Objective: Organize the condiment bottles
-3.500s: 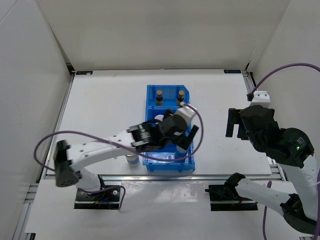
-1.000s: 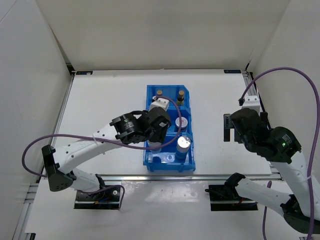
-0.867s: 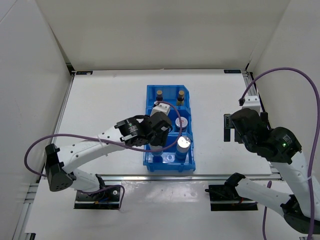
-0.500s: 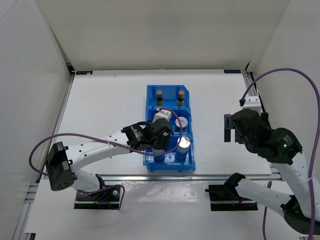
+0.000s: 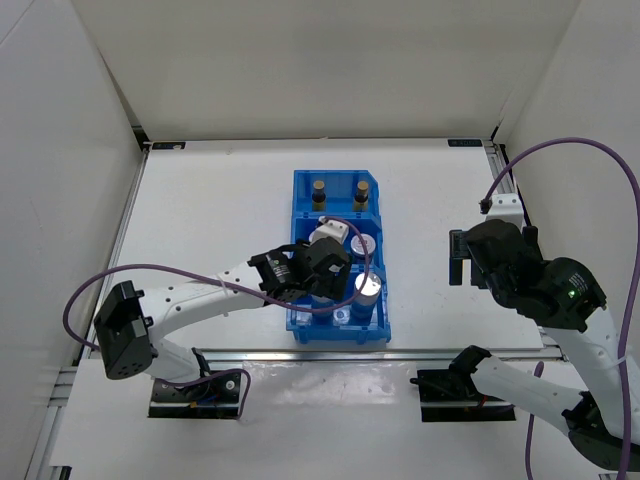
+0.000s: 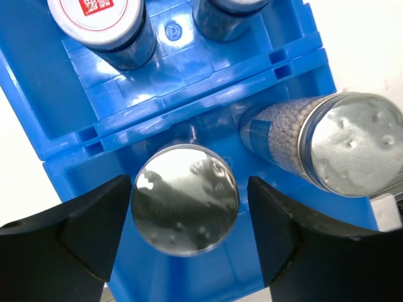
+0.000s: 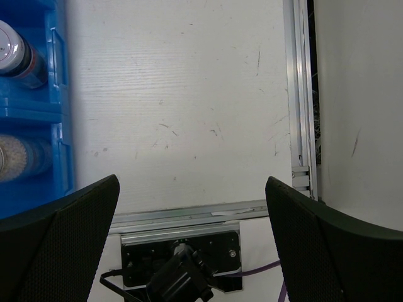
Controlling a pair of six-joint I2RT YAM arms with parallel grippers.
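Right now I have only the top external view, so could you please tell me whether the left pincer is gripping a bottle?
Observer: No. The left pincer straddles an upright silver-topped bottle in the bin, with a gap showing beside the cap.
Operator: Thank you. Is its neighbour standing straight too?
Observer: Yes, the second silver-topped bottle stands upright, showing its side.
Operator: And the right pincer?
Observer: The right pincer is open, with tabletop showing between its fingers.

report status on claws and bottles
Left claw open, straddling upright silver-top bottle in blue bin. Right claw open over table, empty. Second silver-top bottle alongside, same compartment.
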